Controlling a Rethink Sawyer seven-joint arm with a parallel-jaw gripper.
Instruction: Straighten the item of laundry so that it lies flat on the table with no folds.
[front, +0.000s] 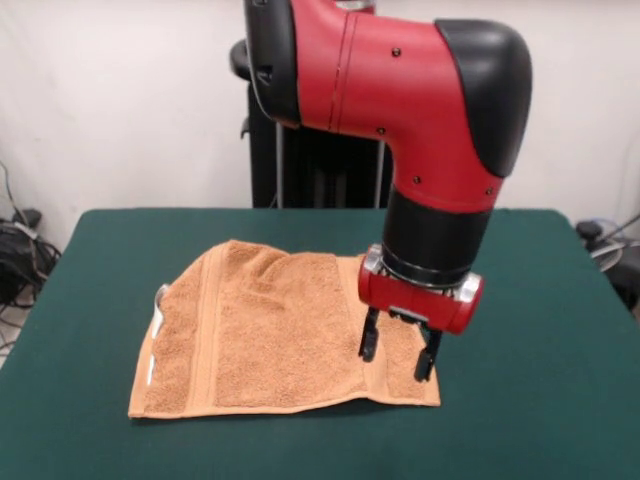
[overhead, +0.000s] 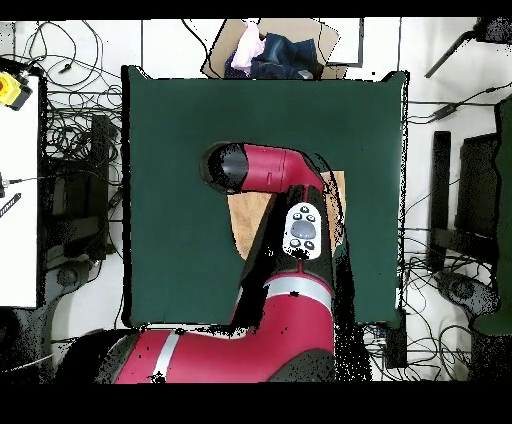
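Note:
The item of laundry is an orange-tan towel spread on the green table, with a woven band near its left edge. Its far left part looks rumpled, and a pale tag or edge curls up there. My gripper points straight down over the towel's near right part. Its two black fingers stand apart and open with nothing between them, the tips at or just above the cloth. In the overhead view the arm hides the gripper and most of the towel on the table.
Cables and dark gear lie off the table's left side in the front view. An open cardboard box with cloths sits beyond the table's top edge in the overhead view. A white surface with a yellow object is at the left.

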